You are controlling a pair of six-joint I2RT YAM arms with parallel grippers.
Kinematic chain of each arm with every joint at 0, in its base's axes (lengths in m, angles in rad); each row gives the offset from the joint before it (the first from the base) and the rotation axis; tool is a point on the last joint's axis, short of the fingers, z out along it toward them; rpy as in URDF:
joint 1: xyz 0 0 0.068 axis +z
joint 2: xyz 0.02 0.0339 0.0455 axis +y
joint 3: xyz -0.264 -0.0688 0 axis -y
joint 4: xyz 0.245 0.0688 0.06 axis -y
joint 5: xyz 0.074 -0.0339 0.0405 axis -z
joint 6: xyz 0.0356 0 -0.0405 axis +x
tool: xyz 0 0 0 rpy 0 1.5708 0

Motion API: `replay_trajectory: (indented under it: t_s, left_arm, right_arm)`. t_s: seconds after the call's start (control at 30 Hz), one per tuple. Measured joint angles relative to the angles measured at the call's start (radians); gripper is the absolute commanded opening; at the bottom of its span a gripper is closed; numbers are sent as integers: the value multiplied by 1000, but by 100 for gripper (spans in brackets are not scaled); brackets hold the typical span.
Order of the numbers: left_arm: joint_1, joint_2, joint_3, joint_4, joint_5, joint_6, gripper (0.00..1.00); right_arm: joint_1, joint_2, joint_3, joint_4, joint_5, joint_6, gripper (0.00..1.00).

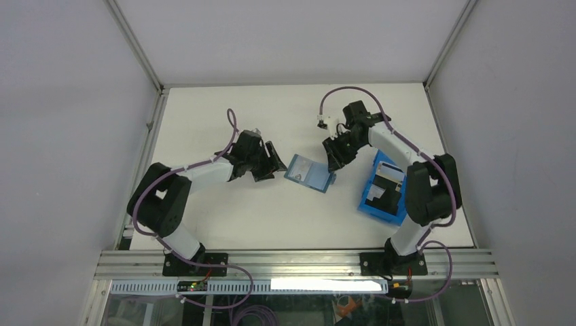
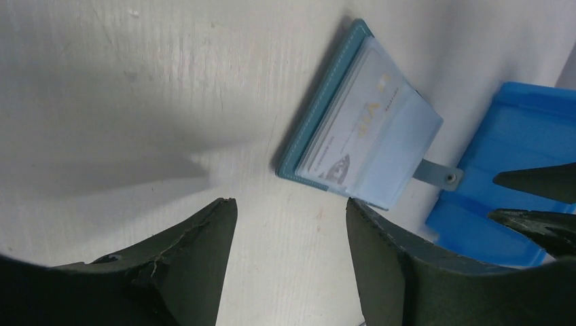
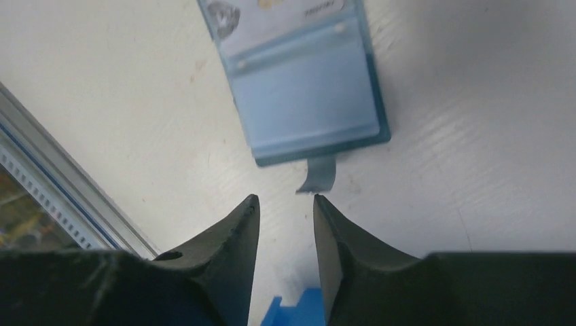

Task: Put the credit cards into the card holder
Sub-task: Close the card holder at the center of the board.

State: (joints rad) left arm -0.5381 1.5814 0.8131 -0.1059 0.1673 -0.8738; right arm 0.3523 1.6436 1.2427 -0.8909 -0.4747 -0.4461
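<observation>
The card holder (image 1: 310, 173) lies open and flat just ahead of your left gripper (image 2: 292, 210) and your right gripper (image 3: 286, 204), its length running from one to the other, snap tab (image 3: 318, 175) pointing at the right one. Both stand spread and empty. The holder looks light and floppy, apt to slide, so pin an outer edge.

The table (image 1: 272, 210) is overlooked from high above and behind. The card holder (image 1: 309, 173), shared by all views, is framed closely from its left and right by the wrist cameras.
</observation>
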Motion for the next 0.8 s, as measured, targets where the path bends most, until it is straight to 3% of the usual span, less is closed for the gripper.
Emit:
replay_trajectory:
  t_s: [0.17,0.33,0.8]
  left_arm:
    - [-12,97,127,-105,-2,29,66]
    - [-13,157,201,-180,28,66,66]
    - [10,324,381,-286,162,134,58]
  right_arm:
    - [8,187,109,42,3,137,33]
    - [31,298,117,31,74,185,30]
    - [47,361,182,-41,176,194,29]
